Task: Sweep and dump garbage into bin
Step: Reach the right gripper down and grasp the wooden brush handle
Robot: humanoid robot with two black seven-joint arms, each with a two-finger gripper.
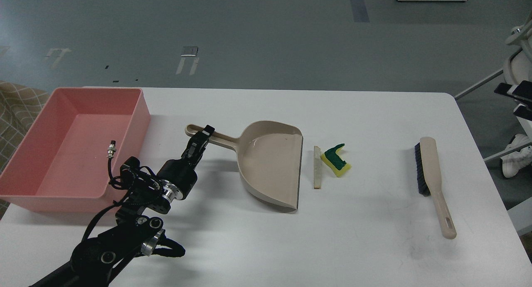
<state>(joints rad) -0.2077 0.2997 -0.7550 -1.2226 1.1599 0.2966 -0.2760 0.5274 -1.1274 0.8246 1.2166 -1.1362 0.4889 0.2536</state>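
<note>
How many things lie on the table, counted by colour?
Pink: 1, the bin
Beige: 3, the dustpan, the brush, the sliver
Yellow and green: 1, the sponge piece
Total: 5

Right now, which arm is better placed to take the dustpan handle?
Left. The left gripper is already at the dustpan handle's end, beside the pink bin. The right arm is only just in view at the far right edge, though the brush lies on that side, right of the sponge piece and sliver.
</note>
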